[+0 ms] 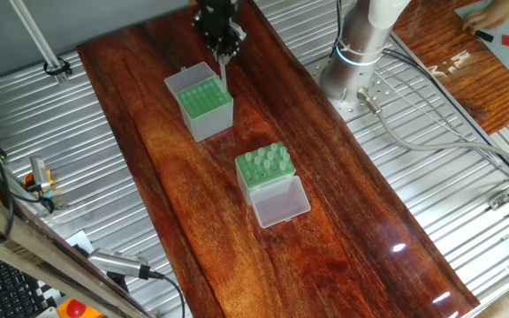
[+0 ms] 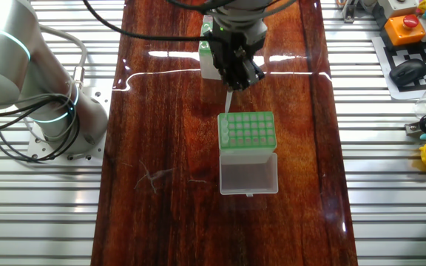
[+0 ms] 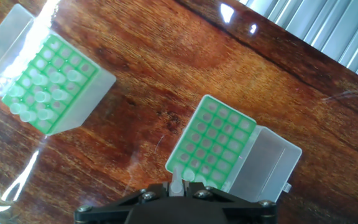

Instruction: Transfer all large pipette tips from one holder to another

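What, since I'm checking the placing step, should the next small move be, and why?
Probably lower straight down: the gripper grips a translucent whitish pipette tip hanging above a corner hole of the grey-sided box's mostly empty green perforated rack, so it seems lined up for insertion.

Bright overhead light, white glare patches on the glossy wooden table (image 1: 193, 177), sharp focus, faint shadows.
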Tool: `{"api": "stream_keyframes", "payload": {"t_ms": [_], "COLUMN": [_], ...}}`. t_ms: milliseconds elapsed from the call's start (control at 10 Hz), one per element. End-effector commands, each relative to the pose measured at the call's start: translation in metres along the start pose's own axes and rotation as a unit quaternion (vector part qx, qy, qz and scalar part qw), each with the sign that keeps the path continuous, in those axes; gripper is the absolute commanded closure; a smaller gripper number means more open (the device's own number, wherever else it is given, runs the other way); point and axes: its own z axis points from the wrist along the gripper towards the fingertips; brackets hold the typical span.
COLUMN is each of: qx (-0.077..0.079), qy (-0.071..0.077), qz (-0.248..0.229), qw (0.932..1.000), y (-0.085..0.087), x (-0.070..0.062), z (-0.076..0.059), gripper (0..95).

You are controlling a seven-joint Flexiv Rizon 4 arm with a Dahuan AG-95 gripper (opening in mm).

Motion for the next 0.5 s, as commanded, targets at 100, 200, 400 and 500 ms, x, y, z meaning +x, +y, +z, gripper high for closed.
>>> {"api": "stream_keyframes", "payload": {"t_ms": [100, 200, 400, 500], "qx": [-0.001, -0.001, -0.001, -0.001], "qy": [0.000, 0.000, 0.001, 0.002], "qz": [-0.003, -0.004, -0.005, -0.005], "qw": [1.0000, 1.0000, 1.0000, 1.0000], "y": [-0.0006, -0.0006, 0.0014, 0.0025], "x": [0.0016, 0.0015, 0.0022, 0.0024], "z": [0.0034, 0.0034, -0.0005, -0.0026], "gripper": [95.0, 95.0, 95.0, 95.0]}}
